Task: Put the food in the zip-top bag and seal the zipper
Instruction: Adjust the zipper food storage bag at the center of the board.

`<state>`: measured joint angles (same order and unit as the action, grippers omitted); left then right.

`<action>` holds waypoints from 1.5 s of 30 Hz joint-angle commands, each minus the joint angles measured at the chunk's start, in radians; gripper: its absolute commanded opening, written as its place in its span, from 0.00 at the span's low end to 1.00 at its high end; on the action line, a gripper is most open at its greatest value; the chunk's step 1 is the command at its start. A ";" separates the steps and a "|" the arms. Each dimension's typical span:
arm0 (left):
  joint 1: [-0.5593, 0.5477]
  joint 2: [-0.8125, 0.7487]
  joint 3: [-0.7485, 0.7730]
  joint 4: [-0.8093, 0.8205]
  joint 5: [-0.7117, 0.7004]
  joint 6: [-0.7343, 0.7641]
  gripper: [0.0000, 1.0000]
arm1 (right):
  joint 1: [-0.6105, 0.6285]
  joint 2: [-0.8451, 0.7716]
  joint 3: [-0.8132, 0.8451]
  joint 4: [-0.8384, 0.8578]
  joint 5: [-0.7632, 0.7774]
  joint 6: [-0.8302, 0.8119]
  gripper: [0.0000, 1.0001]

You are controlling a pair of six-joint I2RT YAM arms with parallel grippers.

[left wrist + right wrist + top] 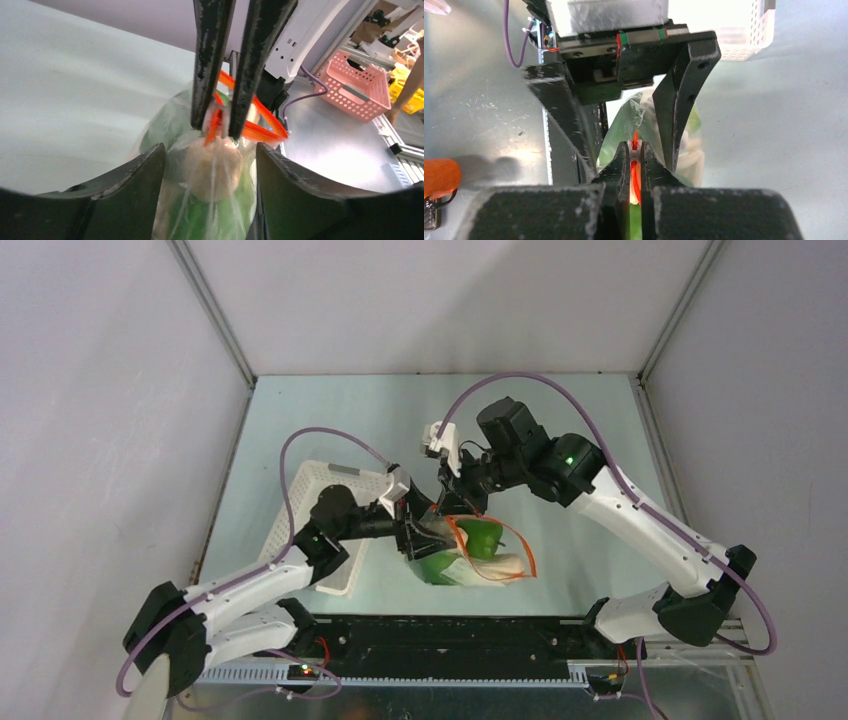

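**Right gripper.** The right gripper (636, 146) is clamping, jaws fully together, on one end of the thin red-orange zipper (262, 131), at the point where the strip meets its small white end piece. It is holding that end up above the grey-green table (350, 420).

**Left gripper.** The left gripper (210, 155) is standing open. Its two jaws are flanking the small clear crinkly zip-top bag (215, 212) just below the pinched end and are gripping nothing.

**Bag and contents.** The zip-top bag is hanging from the right gripper's pinch, between the two arms and just beside the white perforated plastic basket (310, 490). The food is lying inside it: green-leaved, white-stalked bok choy (480, 538) and a pale rounded piece (215, 170) under the mouth. No food is showing outside the bag, so filling is judged complete.

**Governing relation.** In the top view the zipper is forming an open loop, so the mouth is not yet sealed. Its long axis is running from the pinch point rightward and toward the arm bases. The left gripper is sitting directly beneath the pinched end and is the free one. Sealing is judged to call for it to close on the strip beside the pinch and travel along that axis.
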<state>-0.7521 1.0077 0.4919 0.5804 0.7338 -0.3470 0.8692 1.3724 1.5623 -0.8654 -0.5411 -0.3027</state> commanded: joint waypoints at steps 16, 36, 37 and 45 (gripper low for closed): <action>0.004 0.137 0.034 0.162 -0.022 -0.093 0.00 | -0.040 -0.038 -0.079 0.025 0.056 0.039 0.00; 0.004 -0.033 -0.091 0.212 -0.332 -0.187 0.00 | 0.006 -0.110 -0.260 0.106 0.134 0.099 0.02; 0.005 -0.034 -0.097 0.215 -0.334 -0.189 0.00 | 0.006 -0.117 -0.268 0.119 0.158 0.110 0.02; 0.005 -0.061 -0.124 0.233 -0.360 -0.197 0.00 | 0.005 -0.146 -0.345 0.105 0.243 0.099 0.06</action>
<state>-0.7639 1.0035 0.3634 0.6788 0.4557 -0.5259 0.8818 1.2686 1.2556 -0.6411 -0.3519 -0.2020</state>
